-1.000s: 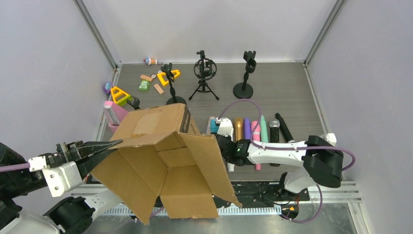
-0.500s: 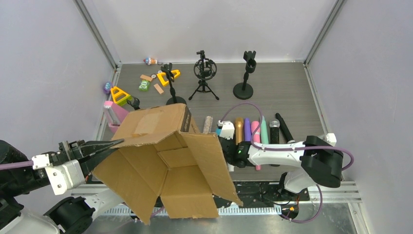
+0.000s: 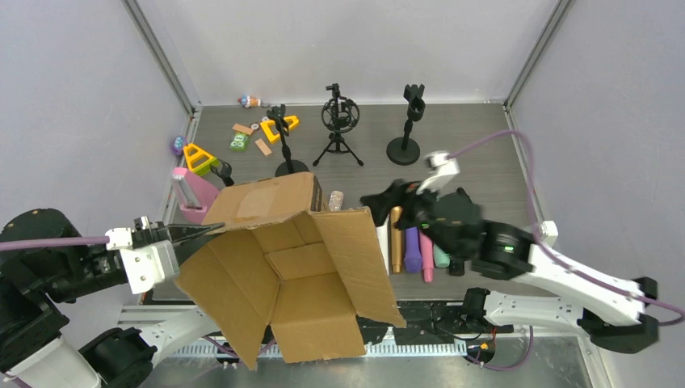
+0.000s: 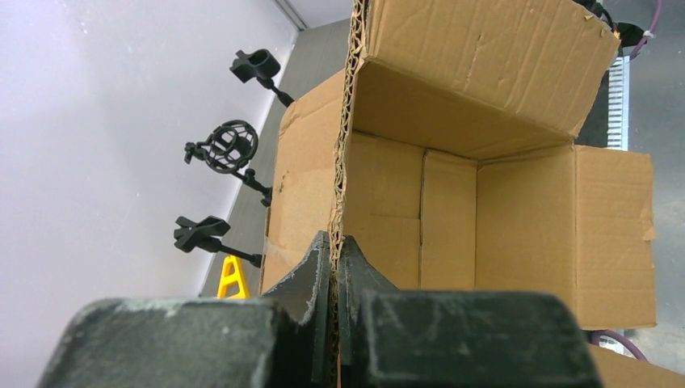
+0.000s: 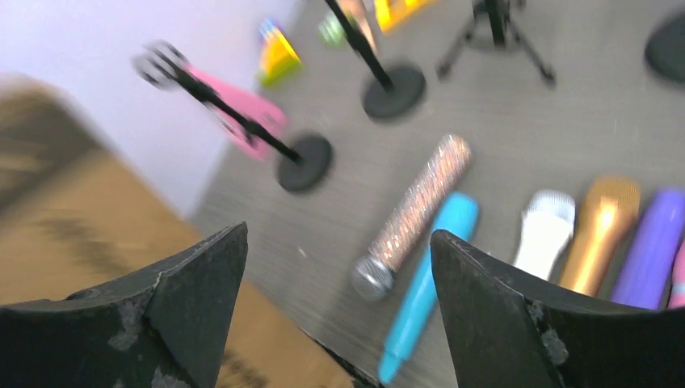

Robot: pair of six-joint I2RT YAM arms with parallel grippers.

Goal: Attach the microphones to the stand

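Observation:
Several microphones lie side by side on the table: silver-glitter [image 5: 420, 200], cyan [image 5: 430, 275], white [image 5: 548, 232], gold [image 5: 604, 221] and purple [image 5: 658, 242]. In the top view, gold [image 3: 396, 234], purple [image 3: 412, 252], pink [image 3: 426, 263] and mint [image 3: 441, 257] ones show below my right arm. My right gripper [image 3: 381, 198] hovers open and empty above their near-left end [image 5: 339, 250]. Three black stands wait at the back: a round-base stand [image 3: 407, 121], a tripod shock mount [image 3: 339, 120] and a clip stand [image 3: 284, 141]. My left gripper [image 4: 335, 252] is shut on a flap edge of the cardboard box [image 3: 283, 267].
The open cardboard box hangs tilted over the near-left table and hides what is under it. A pink stand [image 3: 189, 190] leans at the left wall. Yellow and green toy pieces [image 3: 241, 139] lie at the back left. Pale walls close three sides.
My right gripper rose off the microphone row toward the back and opened wide. The silver-glitter microphone now lies beside the cyan one at the left. The box shifted slightly right.

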